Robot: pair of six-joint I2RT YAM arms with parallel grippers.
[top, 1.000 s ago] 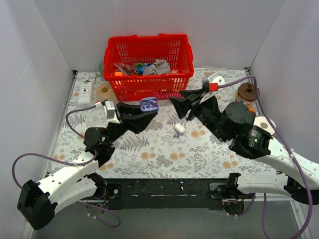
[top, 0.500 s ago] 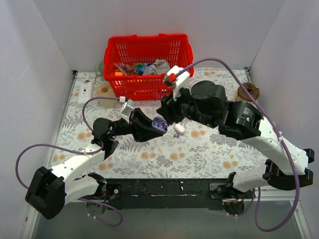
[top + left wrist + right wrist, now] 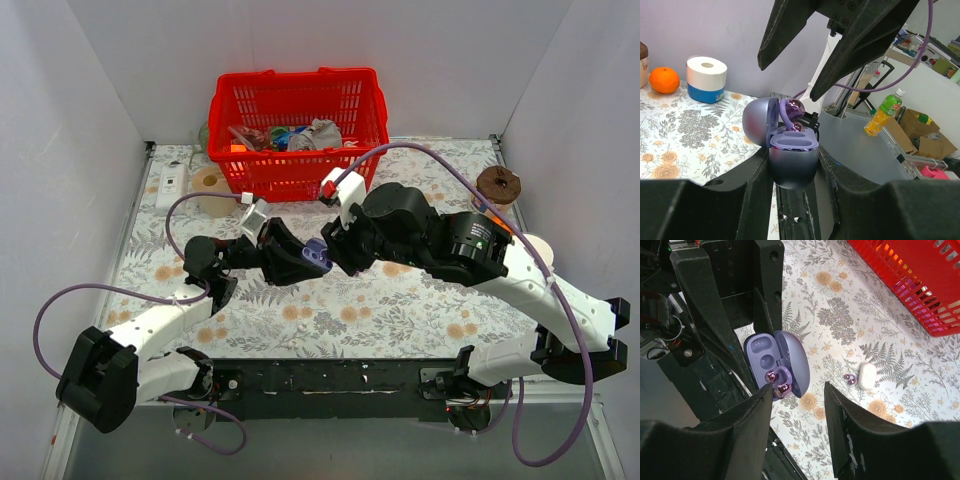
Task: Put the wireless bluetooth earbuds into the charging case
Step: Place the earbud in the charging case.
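Lavender charging case (image 3: 792,160) sits clamped in the left gripper (image 3: 305,258), an earbud (image 3: 791,106) perched unseated inside; the empty, spread right gripper (image 3: 797,390) just above could nudge it out.

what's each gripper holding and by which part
Left gripper grips the charging case by the sides of its lower half; right gripper is open, holding nothing.

Charging case (image 3: 792,162): smooth, glossy lavender plastic, matt inside. Earbuds (image 3: 792,106): shiny, mirror-like purple. Basket (image 3: 300,175): red plastic lattice. Table covering (image 3: 330,310): matt floral print. Toilet roll (image 3: 706,75): soft white paper.
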